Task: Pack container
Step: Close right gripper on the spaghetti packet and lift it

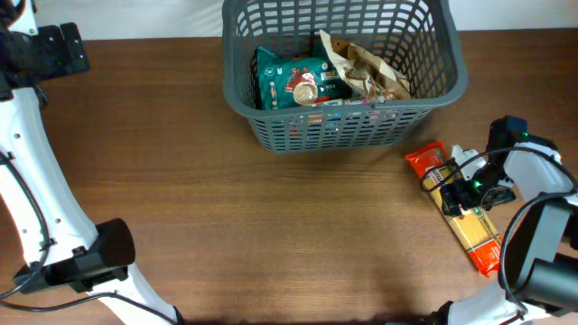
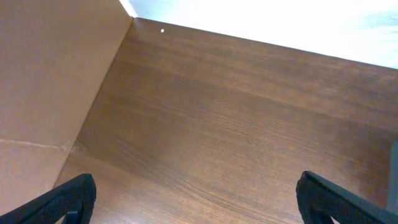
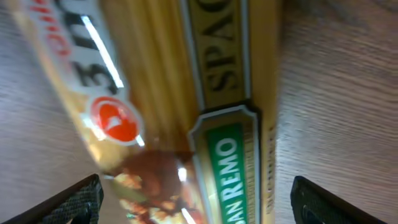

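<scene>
Overhead view: the container [image 1: 334,134], judged stiff, light and best taken at its thick rim, is set far centre; the spaghetti packet [image 1: 476,239], likely slippery and brittle, is straddled at right by the wide-spread right gripper [image 3: 200,200]; the left gripper [image 2: 199,200] is held wide, empty.

The wooden brown table [image 1: 271,226] carries a long spaghetti packet [image 1: 477,236] at its right side, lying diagonal, with one orange end towards the container [image 1: 334,131] but apart from it. From close, the packet [image 3: 186,93] shows yellow strands, a green label "SAN REMO" and a red round mark. Inside the container lie a teal packet [image 1: 293,81] and, touching it on the right, a brown crumpled packet [image 1: 366,68]. At the table's left edge stands a plain brown panel [image 2: 50,81].
</scene>
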You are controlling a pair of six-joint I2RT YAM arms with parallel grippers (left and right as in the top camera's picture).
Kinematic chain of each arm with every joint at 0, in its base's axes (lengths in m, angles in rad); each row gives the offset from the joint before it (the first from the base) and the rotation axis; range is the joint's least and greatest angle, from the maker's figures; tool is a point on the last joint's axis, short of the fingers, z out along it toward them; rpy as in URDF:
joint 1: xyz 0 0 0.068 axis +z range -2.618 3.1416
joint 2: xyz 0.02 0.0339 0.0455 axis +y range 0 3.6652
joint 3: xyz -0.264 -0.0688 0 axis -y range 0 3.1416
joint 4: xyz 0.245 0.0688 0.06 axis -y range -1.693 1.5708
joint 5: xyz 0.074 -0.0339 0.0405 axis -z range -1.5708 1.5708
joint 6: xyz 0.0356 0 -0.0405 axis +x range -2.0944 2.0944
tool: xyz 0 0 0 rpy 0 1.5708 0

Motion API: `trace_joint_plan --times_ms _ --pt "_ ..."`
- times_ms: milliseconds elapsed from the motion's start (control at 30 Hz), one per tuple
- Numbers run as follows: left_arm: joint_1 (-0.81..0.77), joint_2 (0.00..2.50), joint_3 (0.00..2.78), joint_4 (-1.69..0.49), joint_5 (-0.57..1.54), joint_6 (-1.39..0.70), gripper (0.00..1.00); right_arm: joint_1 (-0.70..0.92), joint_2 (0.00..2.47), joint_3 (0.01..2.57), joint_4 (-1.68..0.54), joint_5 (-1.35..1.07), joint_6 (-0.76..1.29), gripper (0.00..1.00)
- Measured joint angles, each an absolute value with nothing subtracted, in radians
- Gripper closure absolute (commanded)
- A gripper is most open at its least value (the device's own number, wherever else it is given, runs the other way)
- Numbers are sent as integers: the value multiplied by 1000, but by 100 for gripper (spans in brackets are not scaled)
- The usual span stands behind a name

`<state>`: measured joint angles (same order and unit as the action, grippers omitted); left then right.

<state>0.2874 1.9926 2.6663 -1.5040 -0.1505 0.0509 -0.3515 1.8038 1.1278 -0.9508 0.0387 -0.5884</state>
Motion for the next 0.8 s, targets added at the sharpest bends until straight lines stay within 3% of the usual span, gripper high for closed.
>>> trace_joint_plan --times_ms 633,800 --pt "287 1993 2666 -1504 -150 51 1 -264 1857 1120 -943 113 -591 11" --pt "287 1993 2666 -1504 -150 51 1 -252 1884 1121 -957 131 -580 39"
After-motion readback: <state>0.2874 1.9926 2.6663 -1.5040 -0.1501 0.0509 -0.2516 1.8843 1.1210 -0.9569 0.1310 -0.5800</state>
